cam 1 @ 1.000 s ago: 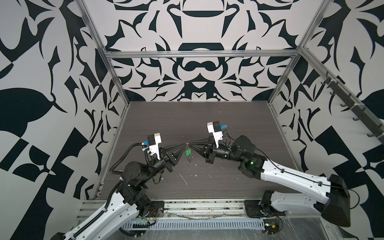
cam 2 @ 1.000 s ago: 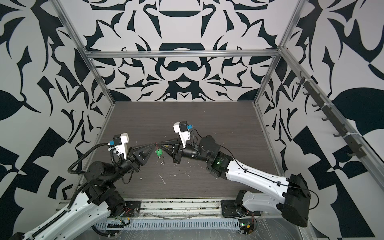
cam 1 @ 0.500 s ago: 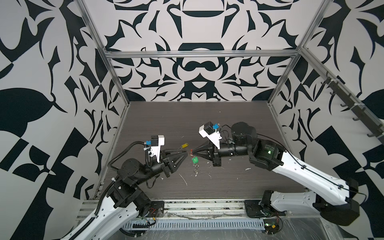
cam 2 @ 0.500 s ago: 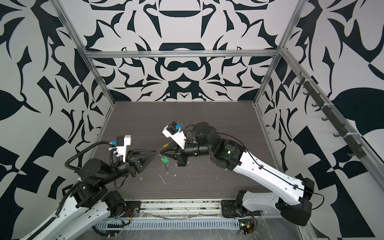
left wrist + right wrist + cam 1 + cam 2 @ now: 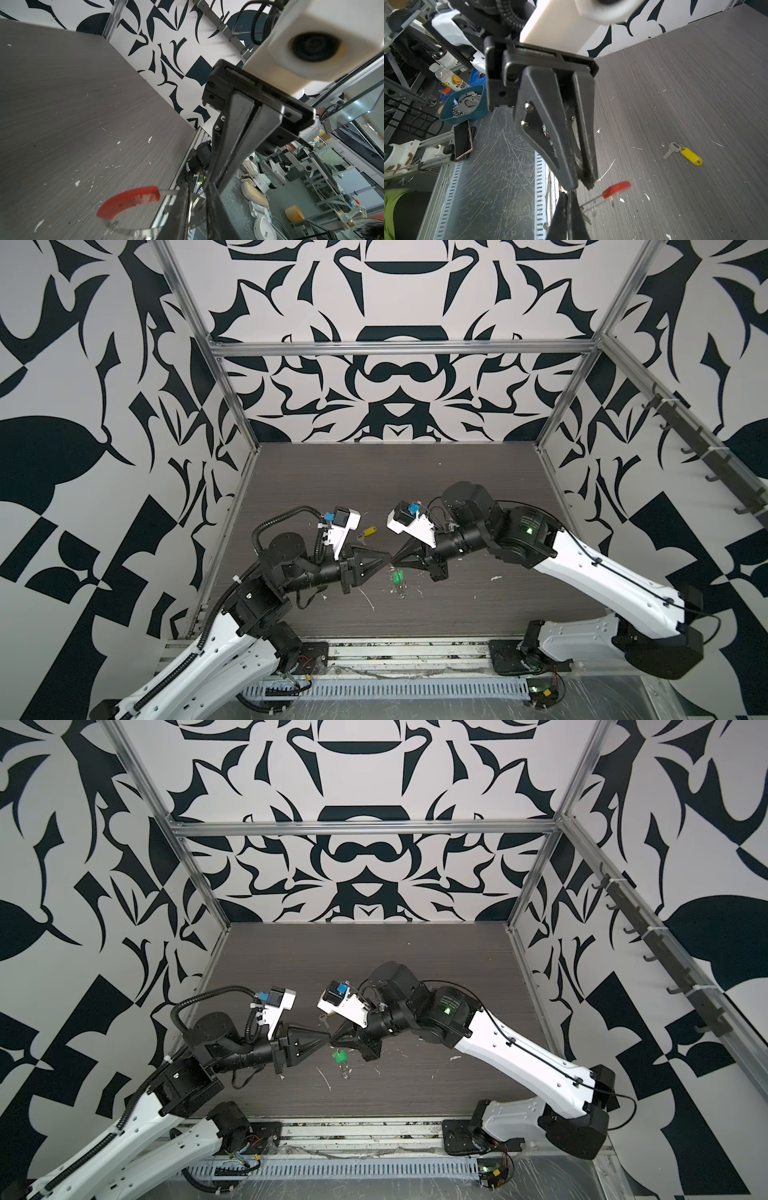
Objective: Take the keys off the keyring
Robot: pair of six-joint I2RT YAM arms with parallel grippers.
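Observation:
The keyring, a thin wire loop with a red sleeve [image 5: 128,200] [image 5: 616,189], hangs above the table between both fingertips. My right gripper [image 5: 569,199] [image 5: 395,560] is shut on its wire. My left gripper [image 5: 196,207] [image 5: 387,562] meets it tip to tip, its jaws still open by a narrow gap at the loop. The green key [image 5: 398,576] [image 5: 340,1056] sits just beneath the tips; I cannot tell whether it hangs or lies. The yellow key [image 5: 368,532] [image 5: 691,156] lies loose on the table behind the left gripper.
White flecks [image 5: 368,599] dot the dark table [image 5: 415,489]. The metal rail [image 5: 374,649] runs along the front edge and patterned walls close the other sides. Outside the cell, the right wrist view shows a blue tub [image 5: 465,106] and a phone [image 5: 462,138].
The right arm carried the keyring and green key toward the front. The left gripper drew back and opened, then returned to the ring, its jaws still part open.

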